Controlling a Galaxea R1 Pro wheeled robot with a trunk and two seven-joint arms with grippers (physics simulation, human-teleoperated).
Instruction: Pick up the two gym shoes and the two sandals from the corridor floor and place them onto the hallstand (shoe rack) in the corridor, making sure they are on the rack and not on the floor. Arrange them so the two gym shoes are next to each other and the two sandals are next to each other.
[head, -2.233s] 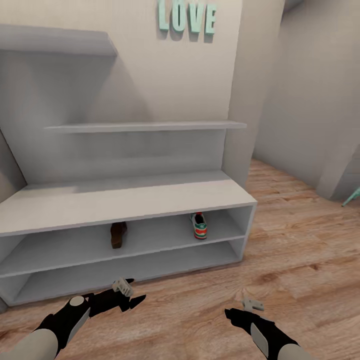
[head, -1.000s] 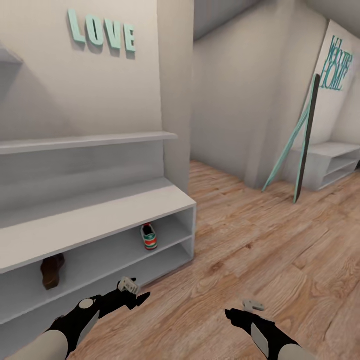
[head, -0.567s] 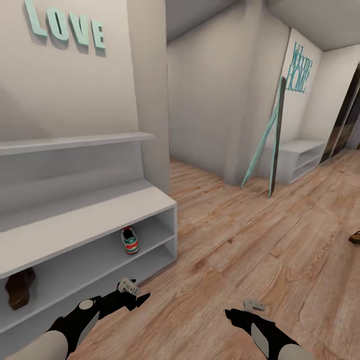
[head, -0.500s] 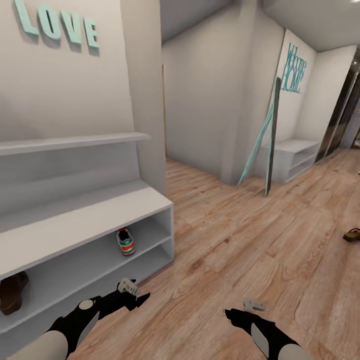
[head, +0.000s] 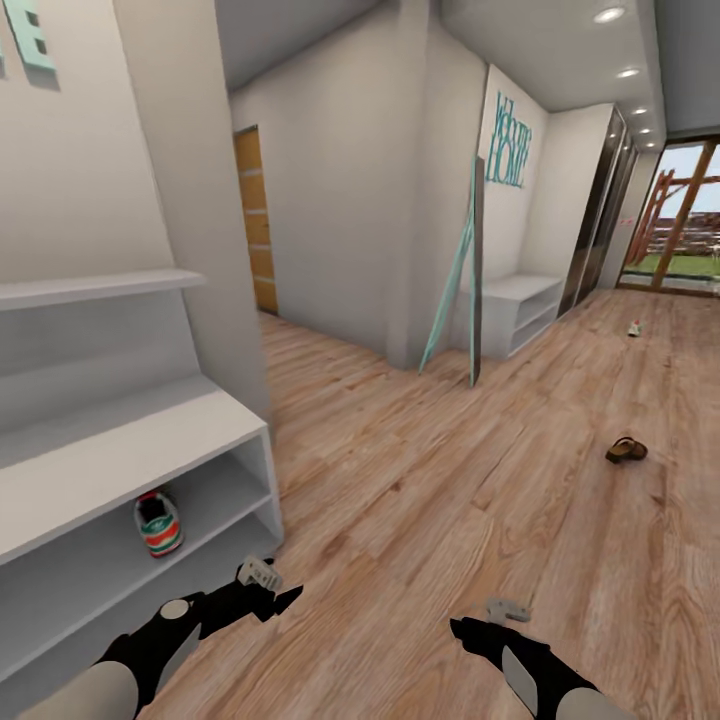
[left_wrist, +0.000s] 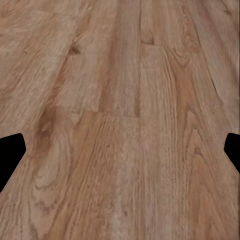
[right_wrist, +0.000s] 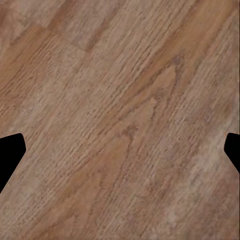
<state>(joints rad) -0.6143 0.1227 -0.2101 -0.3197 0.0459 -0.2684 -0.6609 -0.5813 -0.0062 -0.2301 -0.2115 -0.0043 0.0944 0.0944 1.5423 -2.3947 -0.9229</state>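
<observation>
1 gym shoe (head: 158, 523) is seen upright on the upper tier of the hallstand (head: 120, 440). 1 sandal (head: 626, 450) is seen on the corridor floor (head: 420, 500), well apart from the hallstand. A small shoe-like item (head: 634, 328) is noted farther off, too small to identify. The left gripper (head: 268, 590) and right gripper (head: 490, 618) are held low above bare floor, both spread wide and empty.

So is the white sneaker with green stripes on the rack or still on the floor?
On the rack: the white sneaker with green stripes sits on the upper open tier of the low white hallstand, clear of the wood-plank floor.
</observation>
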